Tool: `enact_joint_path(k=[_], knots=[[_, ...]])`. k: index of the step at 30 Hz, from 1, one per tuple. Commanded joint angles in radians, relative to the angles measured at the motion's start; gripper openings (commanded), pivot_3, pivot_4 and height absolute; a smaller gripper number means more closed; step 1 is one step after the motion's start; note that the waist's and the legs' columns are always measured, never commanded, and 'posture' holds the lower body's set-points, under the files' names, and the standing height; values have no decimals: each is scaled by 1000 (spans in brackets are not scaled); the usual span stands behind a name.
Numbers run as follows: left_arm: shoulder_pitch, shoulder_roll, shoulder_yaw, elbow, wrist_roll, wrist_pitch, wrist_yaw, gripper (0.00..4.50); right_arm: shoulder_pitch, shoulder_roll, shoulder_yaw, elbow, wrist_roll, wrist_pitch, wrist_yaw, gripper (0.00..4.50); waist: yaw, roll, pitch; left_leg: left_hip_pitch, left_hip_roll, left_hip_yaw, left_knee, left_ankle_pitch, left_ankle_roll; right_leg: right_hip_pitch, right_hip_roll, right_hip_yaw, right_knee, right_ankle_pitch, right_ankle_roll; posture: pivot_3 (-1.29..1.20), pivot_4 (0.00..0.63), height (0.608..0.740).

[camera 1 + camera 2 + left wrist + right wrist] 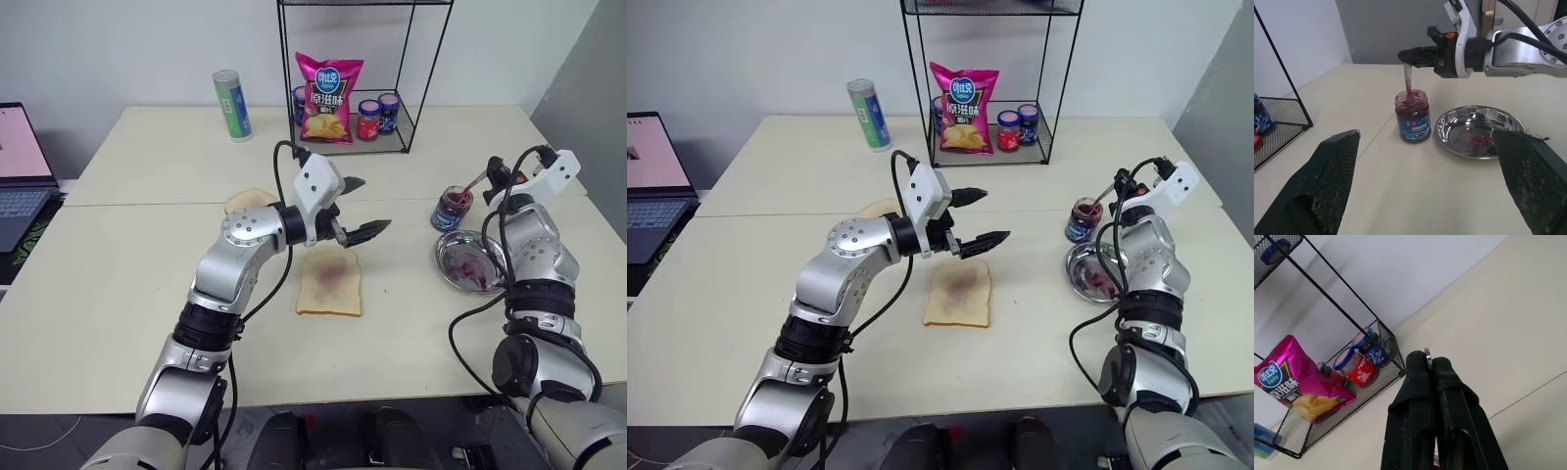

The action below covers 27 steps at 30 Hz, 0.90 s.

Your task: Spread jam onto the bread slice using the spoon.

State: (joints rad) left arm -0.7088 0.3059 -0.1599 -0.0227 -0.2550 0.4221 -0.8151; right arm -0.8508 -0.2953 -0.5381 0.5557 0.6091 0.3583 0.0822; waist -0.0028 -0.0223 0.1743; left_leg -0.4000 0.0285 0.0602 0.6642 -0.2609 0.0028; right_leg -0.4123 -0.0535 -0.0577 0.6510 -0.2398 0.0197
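Over at the right edge of the head view, the right gripper (487, 176) has its fingers clamped together on the spoon (1408, 81), and the spoon's bowl end is dipped straight down into an open jam jar (1412, 116) with a dark blue label. From the left wrist view the handle rises upright out of the jar mouth, and dark red-purple jam (1411, 97) coats the glass inside. Just beside the jar, lower right of it, sits a round steel dish (468, 260) with red smears across its floor. Centre frame now: the bread slice (330, 280) lies flat on the pale worktop (118, 304), a purple jam mark at its middle, well apart from the jar. Above its upper edge hangs the left gripper (355, 209), fingers spread wide apart, nothing between them. A second bread slice (249, 201) peeks out behind that arm. Top centre, a black wire rack (411, 88) holds a pink crisp bag (328, 98) and small blue-lidded jars (368, 118); a green and blue can (232, 105) stands to its left, and a laptop (24, 171) sits at far left.
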Motion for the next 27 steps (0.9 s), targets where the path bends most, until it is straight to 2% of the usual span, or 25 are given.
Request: enact_joint_path(k=[1,27], knots=[[-16,-1,8,-9,3,-30,10,4500,-33,-9,-23,-17,27,3,-14,22,0,0,0,0,0,0,0,0,0,0,0,0,0,0,0,0,150,740],[-18,3,0,-15,5,-38,-3,4500,-15,-8,-87,-42,105,13,-72,22,0,0,0,0,0,0,0,0,0,0,0,0,0,0,0,0,150,740]])
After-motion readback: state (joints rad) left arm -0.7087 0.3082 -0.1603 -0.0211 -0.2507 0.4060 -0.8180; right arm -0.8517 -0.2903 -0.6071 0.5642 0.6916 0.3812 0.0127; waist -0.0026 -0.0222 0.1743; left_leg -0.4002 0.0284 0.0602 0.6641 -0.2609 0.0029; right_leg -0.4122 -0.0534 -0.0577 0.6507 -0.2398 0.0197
